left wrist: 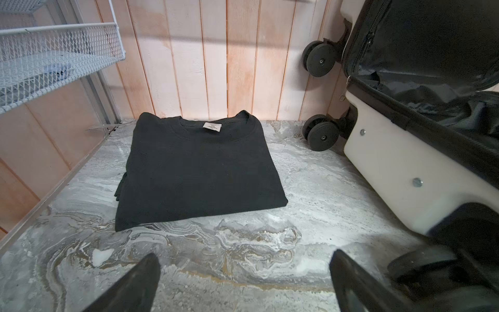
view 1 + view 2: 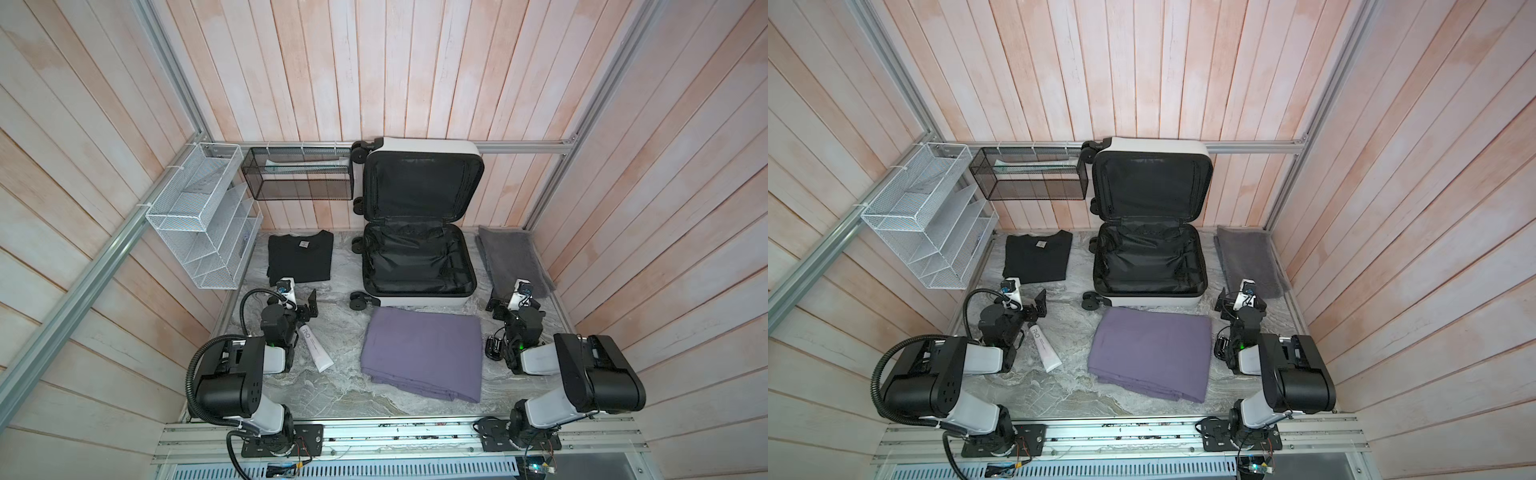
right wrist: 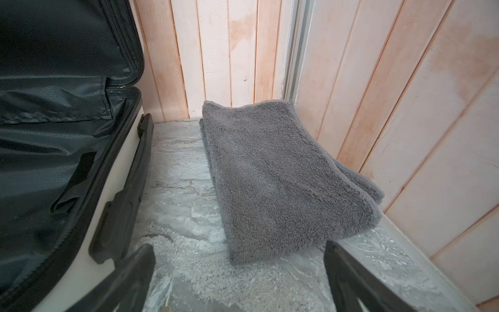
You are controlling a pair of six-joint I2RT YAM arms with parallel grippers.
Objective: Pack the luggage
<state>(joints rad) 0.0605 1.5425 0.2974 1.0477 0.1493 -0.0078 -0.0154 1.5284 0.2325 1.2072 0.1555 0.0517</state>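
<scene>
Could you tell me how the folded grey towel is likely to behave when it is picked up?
The grey towel looks thick and fluffy, so it probably grips well rather than slipping. Its stacked folded layers will likely sag and unfold if pinched at one edge.

- Luggage (image 2: 417, 257): small white hard-shell suitcase with black lining and black wheels; open, lid raised upright, base lying flat.
- Position: between left gripper (image 2: 309, 303) and right gripper (image 2: 496, 302), just beyond both.

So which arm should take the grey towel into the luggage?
Right. The right fingers, open, sit just short of the towel, both right of the luggage. The left fingers point at the shirt, on the luggage's other side.
</scene>
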